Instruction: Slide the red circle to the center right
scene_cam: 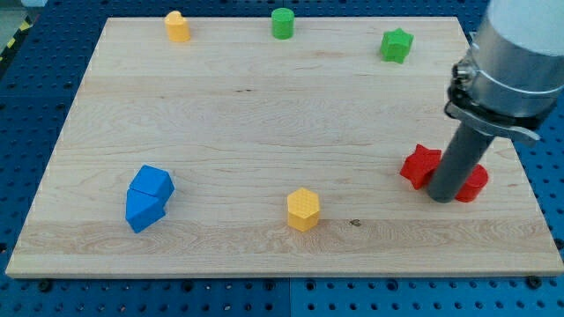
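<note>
Tool is a plain rod, no jaws, nothing clamped. My tip (443, 197) down on surface (264, 132) at lower right. Red circle (474, 182) sits touching/just beside tip on view's right, partly hidden behind rod. Red star (419, 165) just to tip's left. Circle lies right of tip and a bit below ctr-right, so judged next push should go toward view's top; tip prob needs to get under it first.
</note>
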Robot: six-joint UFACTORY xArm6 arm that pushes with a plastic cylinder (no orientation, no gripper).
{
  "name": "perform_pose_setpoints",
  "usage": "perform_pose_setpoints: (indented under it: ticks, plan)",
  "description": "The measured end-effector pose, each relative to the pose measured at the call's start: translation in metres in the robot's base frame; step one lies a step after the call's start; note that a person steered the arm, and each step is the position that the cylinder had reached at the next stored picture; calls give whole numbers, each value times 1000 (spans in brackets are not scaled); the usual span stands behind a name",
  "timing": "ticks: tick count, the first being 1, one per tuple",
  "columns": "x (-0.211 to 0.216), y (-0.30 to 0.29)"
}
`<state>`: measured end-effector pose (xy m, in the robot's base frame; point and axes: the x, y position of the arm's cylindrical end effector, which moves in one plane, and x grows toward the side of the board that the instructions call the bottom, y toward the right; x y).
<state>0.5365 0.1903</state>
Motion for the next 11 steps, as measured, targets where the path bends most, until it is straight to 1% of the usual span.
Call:
perform_pose_setpoints:
  ticks: [1,2,3,4,6,9,10,11]
  plan:
    - [25,12]
    - [41,25]
    - [17,27]
    - [3,31]
    - [-12,41]
    - [-77,49]
    - [-71,50]
    - [-52,68]
